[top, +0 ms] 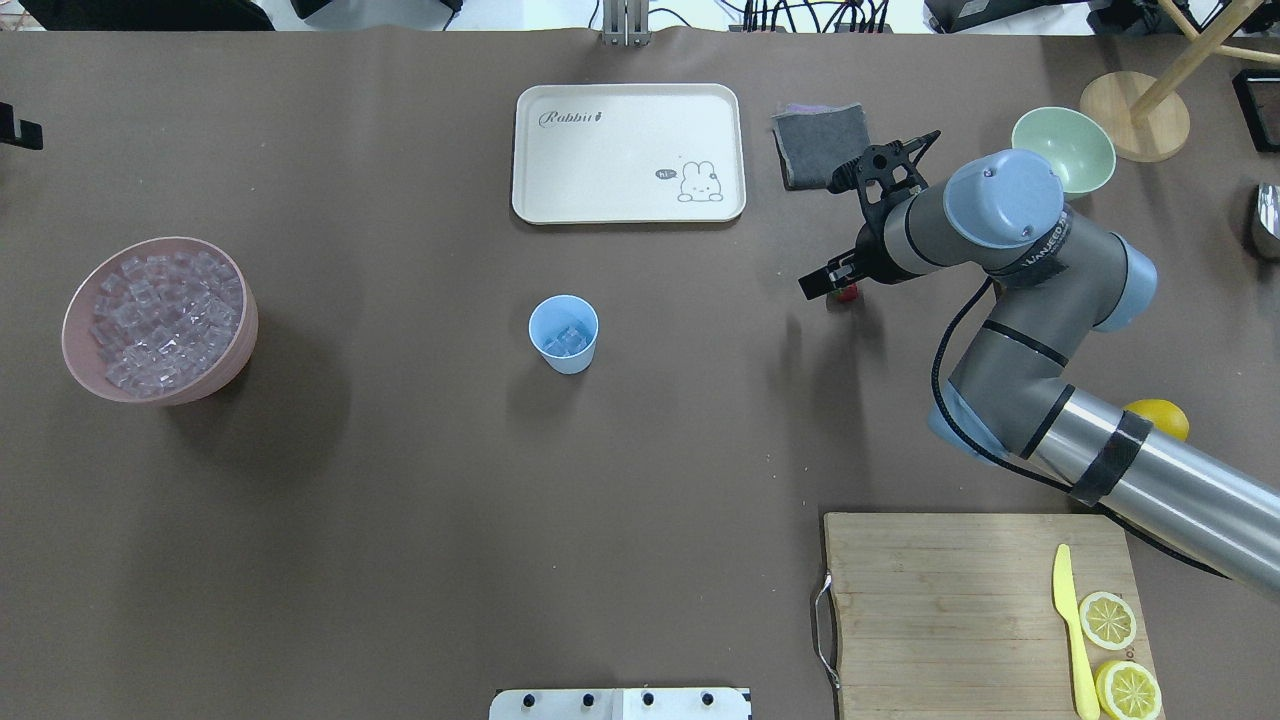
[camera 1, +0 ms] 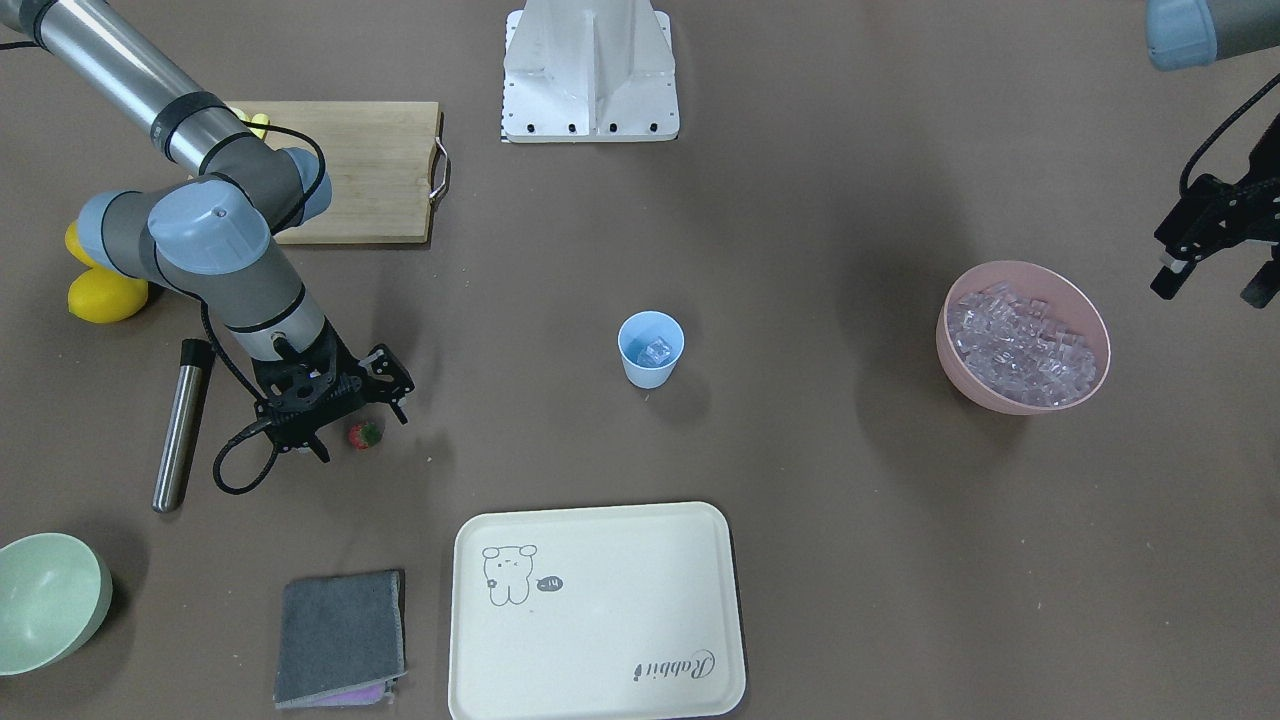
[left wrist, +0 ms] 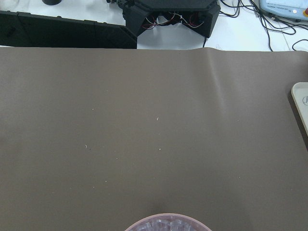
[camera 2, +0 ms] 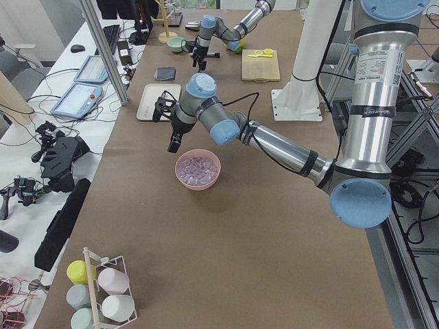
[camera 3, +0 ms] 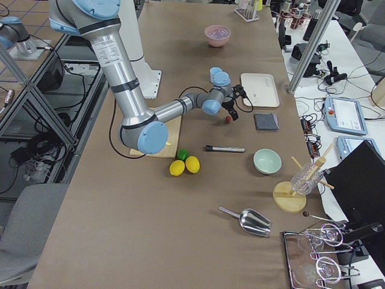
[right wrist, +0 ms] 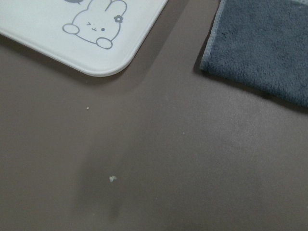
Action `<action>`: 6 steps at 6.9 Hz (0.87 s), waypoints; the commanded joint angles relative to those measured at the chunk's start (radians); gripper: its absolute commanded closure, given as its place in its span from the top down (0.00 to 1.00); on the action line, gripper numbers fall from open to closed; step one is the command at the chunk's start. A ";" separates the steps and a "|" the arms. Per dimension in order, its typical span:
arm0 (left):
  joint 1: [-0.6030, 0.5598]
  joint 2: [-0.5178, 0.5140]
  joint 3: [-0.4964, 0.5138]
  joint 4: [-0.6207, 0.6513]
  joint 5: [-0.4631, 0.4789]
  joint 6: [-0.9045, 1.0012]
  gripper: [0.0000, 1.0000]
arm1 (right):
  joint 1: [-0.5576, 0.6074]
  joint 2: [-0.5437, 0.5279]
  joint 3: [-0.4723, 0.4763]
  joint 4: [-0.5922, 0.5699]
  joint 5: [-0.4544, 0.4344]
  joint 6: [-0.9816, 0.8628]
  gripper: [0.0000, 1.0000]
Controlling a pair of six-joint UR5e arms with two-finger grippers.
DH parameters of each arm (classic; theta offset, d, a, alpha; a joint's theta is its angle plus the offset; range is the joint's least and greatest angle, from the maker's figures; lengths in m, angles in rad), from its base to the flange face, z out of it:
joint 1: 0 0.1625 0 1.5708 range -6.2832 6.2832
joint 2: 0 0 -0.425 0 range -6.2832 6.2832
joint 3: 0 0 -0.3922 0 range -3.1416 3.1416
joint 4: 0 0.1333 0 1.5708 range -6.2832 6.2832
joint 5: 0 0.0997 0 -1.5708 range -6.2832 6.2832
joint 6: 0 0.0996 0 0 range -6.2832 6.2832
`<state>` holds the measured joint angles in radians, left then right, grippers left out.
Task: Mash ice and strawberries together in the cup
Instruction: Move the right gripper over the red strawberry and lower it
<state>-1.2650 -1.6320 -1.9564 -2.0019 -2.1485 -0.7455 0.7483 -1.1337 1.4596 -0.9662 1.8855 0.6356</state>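
Hovering over the strawberry (camera 1: 365, 434) on the worktop (camera 1: 850, 500), the right jaws stand apart, not yet closed on it. Ice (camera 1: 655, 350) already sits in the cup (camera 1: 650, 375), well off to their side. The left jaws hang apart, empty. Adding fruit and mashing remain.

Top left, a rounded corner of a cream tray (right wrist: 48, 19) with a line-drawn rabbit (right wrist: 94, 26) printed near its edge. Top right, a grey terry cloth (right wrist: 262, 48) lying flat, pale stitched hem facing the tray, a strip of bare table between the two. The rest is brown table (right wrist: 202, 163). One whitish crumb (right wrist: 112, 179) lower left, a tinier speck (right wrist: 87, 108) above it.
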 commanded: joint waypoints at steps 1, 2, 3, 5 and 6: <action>-0.001 0.000 -0.007 0.000 -0.002 0.000 0.98 | 0.000 -0.006 0.001 0.000 0.030 -0.001 0.99; -0.001 0.001 -0.007 0.000 -0.002 0.000 0.98 | 0.000 -0.008 -0.004 -0.006 0.032 -0.001 0.96; -0.002 0.003 -0.010 0.000 -0.002 0.000 0.98 | -0.001 -0.011 -0.011 -0.008 0.030 -0.001 0.89; -0.001 0.004 -0.007 0.000 -0.002 0.000 0.98 | -0.004 -0.008 -0.028 -0.006 0.027 -0.001 0.84; -0.001 0.003 -0.007 0.000 -0.002 0.000 0.98 | -0.003 -0.008 -0.028 -0.006 0.027 -0.001 0.52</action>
<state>-1.2657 -1.6286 -1.9642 -2.0018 -2.1506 -0.7455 0.7453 -1.1420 1.4337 -0.9726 1.9135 0.6351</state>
